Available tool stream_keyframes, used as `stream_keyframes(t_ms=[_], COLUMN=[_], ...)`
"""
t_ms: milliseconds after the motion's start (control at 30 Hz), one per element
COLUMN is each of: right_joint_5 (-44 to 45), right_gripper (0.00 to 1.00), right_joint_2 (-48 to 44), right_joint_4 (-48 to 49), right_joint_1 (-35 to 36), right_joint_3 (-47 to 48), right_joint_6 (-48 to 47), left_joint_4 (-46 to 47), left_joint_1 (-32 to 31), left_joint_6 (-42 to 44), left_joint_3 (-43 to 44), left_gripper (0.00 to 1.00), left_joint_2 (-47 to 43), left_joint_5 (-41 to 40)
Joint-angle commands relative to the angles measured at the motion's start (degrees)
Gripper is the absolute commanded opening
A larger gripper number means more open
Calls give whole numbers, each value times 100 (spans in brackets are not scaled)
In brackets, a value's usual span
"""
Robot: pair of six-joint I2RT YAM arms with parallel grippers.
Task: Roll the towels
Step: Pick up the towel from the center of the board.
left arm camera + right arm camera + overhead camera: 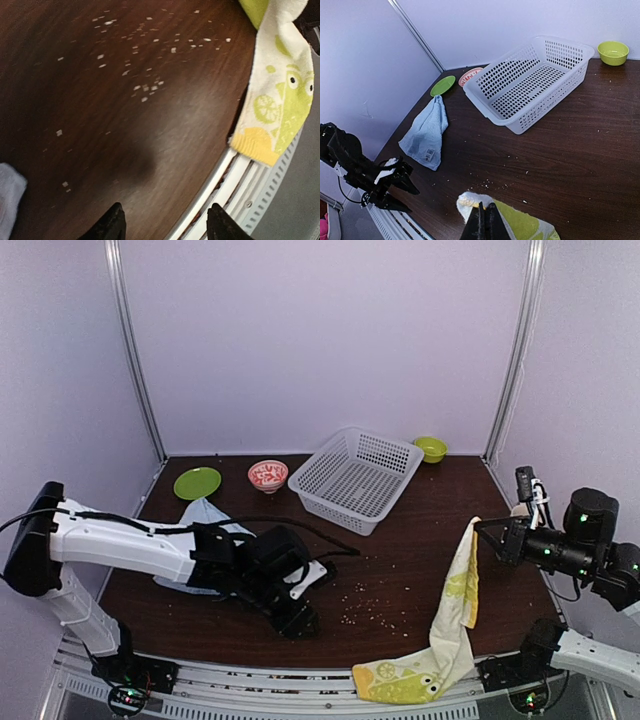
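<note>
The lime-green printed towel (455,615) hangs from my right gripper (482,532), which is shut on its top corner (485,220). Its lower end drapes over the table's near edge and shows in the left wrist view (280,100). The pale blue towel (426,132) lies crumpled on the left of the table, partly hidden behind my left arm in the top view (205,515). My left gripper (297,618) is open and empty just above the table near its front edge (165,222), left of the green towel.
A white mesh basket (357,478) stands at the back centre. A green plate (197,482), a red patterned bowl (267,475) and a small green bowl (431,448) sit along the back. Pale crumbs (365,608) are scattered mid-table.
</note>
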Motion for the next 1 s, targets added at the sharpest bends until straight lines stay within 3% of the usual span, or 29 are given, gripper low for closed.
stream_keyframes(t_ms=[0, 233, 633, 767, 967], right_joint_5=[212, 293, 197, 148, 50], right_gripper=[0, 0, 0, 0, 0], right_joint_2=[-184, -320, -534, -480, -555], right_joint_4=[54, 38, 108, 154, 396], right_joint_1=[-31, -31, -31, -30, -27], right_joint_3=[-254, -426, -631, -609, -706], right_joint_6=[24, 185, 498, 490, 670], left_joint_4=[494, 890, 1535, 1237, 1563], left_joint_1=[-303, -508, -668, -798, -933], left_joint_6=[-297, -2244, -5405, -5813, -6067], left_joint_3=[762, 1122, 464, 568, 1020], left_gripper=[58, 72, 68, 68, 66], left_joint_2=[928, 1519, 1436, 1516, 2052], left_joint_5=[756, 1048, 1118, 1066, 1320])
